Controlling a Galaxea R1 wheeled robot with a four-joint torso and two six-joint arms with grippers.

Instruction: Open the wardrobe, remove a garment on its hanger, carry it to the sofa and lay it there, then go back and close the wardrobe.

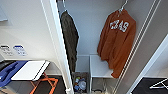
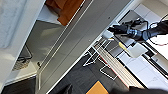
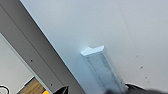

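1. The garment [image 1: 117, 40] hangs at upper right of the head view inside the open wardrobe [image 1: 58, 47]; its lettering is partly folded away.
2. Its hanger [image 1: 122, 7] shows just a hook, cut off at the top edge.
3. Two garments hang inside: the orange one and a dark jacket [image 1: 69, 37].
4. A basket [image 1: 80, 83] sits on the wardrobe floor.
5. Both grippers are spread open.

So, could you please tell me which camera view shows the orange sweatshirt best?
The head view: the orange sweatshirt hangs whole inside the open wardrobe, white lettering visible. The left wrist view catches just its hem.
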